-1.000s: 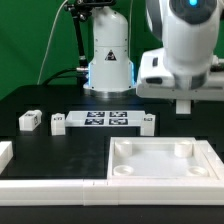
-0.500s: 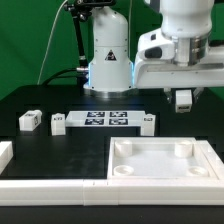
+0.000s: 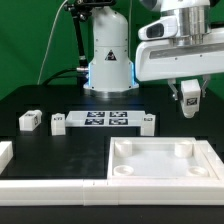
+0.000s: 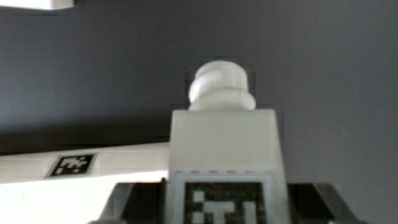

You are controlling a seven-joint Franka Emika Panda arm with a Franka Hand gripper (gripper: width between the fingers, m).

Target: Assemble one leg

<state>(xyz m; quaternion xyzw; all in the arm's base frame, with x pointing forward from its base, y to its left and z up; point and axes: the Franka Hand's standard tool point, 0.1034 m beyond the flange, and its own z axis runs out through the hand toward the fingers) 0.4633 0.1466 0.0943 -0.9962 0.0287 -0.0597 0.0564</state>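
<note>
A green backdrop hangs behind a black table (image 3: 40, 100), and the arm's white base stands at the far side. The gripper (image 3: 188, 90) hangs over the exterior view's right, above the ground beyond the far rim of the large white tray-like piece (image 3: 165, 178). Its jaws are closed narrowly on the leg (image 3: 188, 100), which is off the table and touches nothing else. In the wrist view the leg (image 4: 226, 135) sits squarely between the dark fingers (image 4: 139, 205), its marker tag (image 4: 222, 198) facing the camera and a rounded peg (image 4: 222, 80) pointing away from the gripper.

Three other legs (image 3: 29, 120) lie on the table, two to the left of the marker board (image 3: 103, 120) and one at its right end.

The leg looks like hard moulded plastic, so it is probably light and stiff and will not give under the jaws. Its smooth faces may slip or twist if the grip is light. The flat opposite sides of the block are the sound place to hold, as they are held now. The peg is rounded and thinner, and should be left free for mating.
</note>
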